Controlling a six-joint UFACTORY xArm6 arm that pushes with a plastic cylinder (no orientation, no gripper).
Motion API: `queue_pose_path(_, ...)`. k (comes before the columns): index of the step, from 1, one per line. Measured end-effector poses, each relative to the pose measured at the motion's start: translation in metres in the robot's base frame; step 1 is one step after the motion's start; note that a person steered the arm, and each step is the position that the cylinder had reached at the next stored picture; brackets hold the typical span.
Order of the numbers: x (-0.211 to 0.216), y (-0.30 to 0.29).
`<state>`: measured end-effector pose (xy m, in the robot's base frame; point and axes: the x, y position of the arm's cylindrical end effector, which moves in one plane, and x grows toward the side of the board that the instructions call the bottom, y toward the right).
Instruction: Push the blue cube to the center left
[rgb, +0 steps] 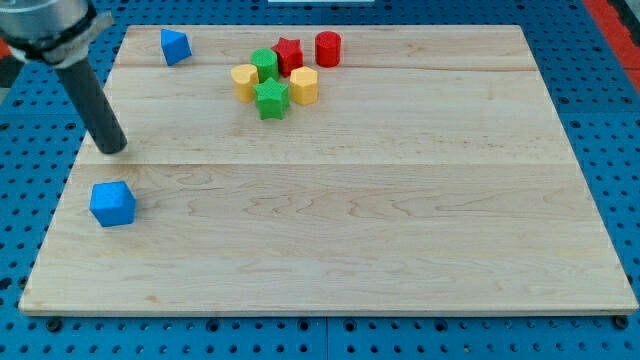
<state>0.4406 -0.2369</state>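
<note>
The blue cube (112, 203) lies on the wooden board (380, 200) near its left edge, toward the view's bottom. My tip (113, 149) rests on the board just above the cube, with a gap between them. The dark rod rises from the tip toward the view's top left corner.
A second blue block (175, 46) sits at the top left. A cluster at the top centre holds a red star (288, 54), a red cylinder (328, 48), a green block (265, 65), a green star (271, 98) and two yellow blocks (245, 81) (304, 86).
</note>
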Motion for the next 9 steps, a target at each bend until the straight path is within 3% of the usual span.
queue_pose_path(2,0.075,0.089)
queue_pose_path(3,0.110,0.033)
queue_pose_path(5,0.023,0.052)
queue_pose_path(7,0.091,0.053)
queue_pose_path(8,0.085,0.005)
queue_pose_path(9,0.027,0.011)
